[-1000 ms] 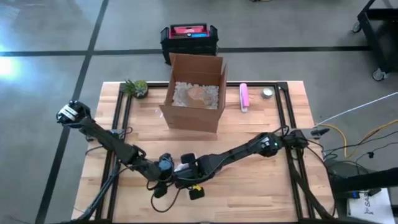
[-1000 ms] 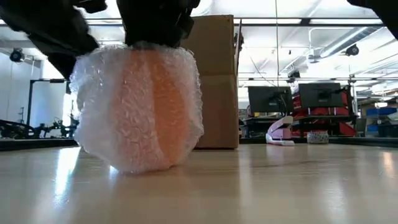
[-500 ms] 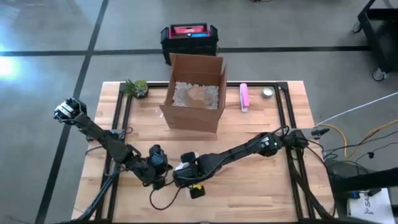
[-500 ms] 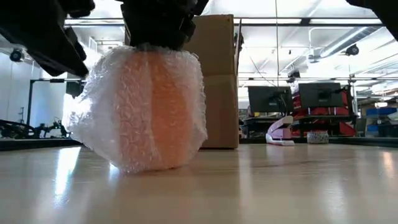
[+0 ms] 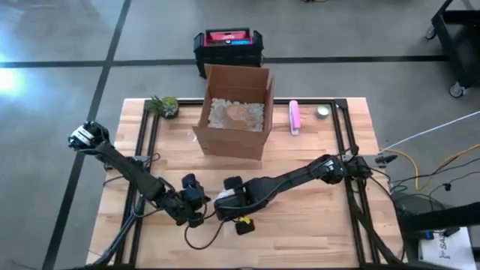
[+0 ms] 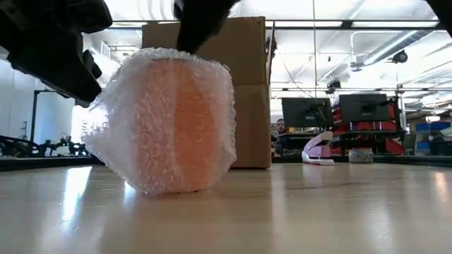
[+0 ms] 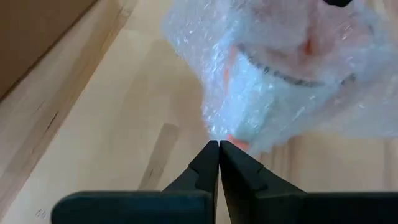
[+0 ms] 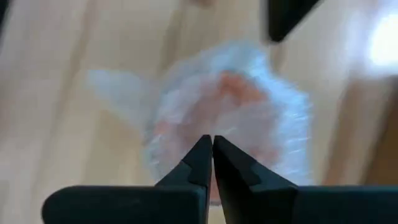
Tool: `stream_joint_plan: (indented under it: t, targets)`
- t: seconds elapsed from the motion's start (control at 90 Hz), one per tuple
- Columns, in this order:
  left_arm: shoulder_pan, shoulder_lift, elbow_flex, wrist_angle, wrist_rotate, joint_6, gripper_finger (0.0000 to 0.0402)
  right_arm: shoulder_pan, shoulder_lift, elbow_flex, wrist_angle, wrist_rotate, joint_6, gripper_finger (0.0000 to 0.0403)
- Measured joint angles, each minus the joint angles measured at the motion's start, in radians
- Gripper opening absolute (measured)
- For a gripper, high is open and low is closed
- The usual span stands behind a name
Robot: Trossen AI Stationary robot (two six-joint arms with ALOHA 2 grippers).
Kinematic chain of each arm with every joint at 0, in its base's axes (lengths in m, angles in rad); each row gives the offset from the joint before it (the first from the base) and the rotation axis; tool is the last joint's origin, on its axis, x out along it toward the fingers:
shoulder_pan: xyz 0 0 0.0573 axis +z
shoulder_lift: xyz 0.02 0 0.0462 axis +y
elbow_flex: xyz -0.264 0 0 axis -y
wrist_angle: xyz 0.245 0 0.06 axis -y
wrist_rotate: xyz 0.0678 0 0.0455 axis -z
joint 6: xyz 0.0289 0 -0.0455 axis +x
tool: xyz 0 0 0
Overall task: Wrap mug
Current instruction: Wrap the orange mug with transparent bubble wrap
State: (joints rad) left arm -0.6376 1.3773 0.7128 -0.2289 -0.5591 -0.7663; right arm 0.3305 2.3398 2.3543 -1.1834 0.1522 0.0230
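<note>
The mug, orange and wrapped all round in clear bubble wrap [image 6: 166,120], stands on its underside on the wooden table near the front edge, between the two grippers. In the high view only a white patch of the wrap [image 5: 223,199] shows. My left gripper [image 7: 219,144] is shut, its tips high at the wrap's left side [image 7: 217,127]. My right gripper [image 8: 211,139] is shut and hangs over the wrapped mug [image 8: 230,118], slanting down toward its top [image 6: 185,53]. My left gripper has its shut tips close to the wrap's upper left, slanting down from the table's left; whether they touch it, I cannot tell. My right gripper points down at the wrap's top [image 6: 185,53]; whether it touches, I cannot tell.
An open cardboard box [image 5: 236,112] with packing filler stands at the table's far middle. A small plant [image 5: 163,105] is at the far left, a pink object [image 5: 295,117] and a small round tin [image 5: 322,112] at the far right. Bare wood lies right of the mug.
My left gripper has stayed close beside the wrapped mug. My right gripper has risen and tipped off the top of the wrap, which now shows bare. The wrapped mug has stayed standing on the table.
</note>
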Motion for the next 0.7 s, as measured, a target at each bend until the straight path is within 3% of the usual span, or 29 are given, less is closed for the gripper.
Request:
stream_joint_plan:
  t: [0.389,0.7]
  targets:
    - [0.001,0.0,0.0,0.023,0.0,0.025,0.0,-0.025,0.137,0.002,0.054,0.014,-0.017,0.0002]
    - [0.001,0.0,-0.001,0.027,0.0,0.033,0.0,-0.021,0.122,0.001,0.043,-0.006,-0.034,0.0002]
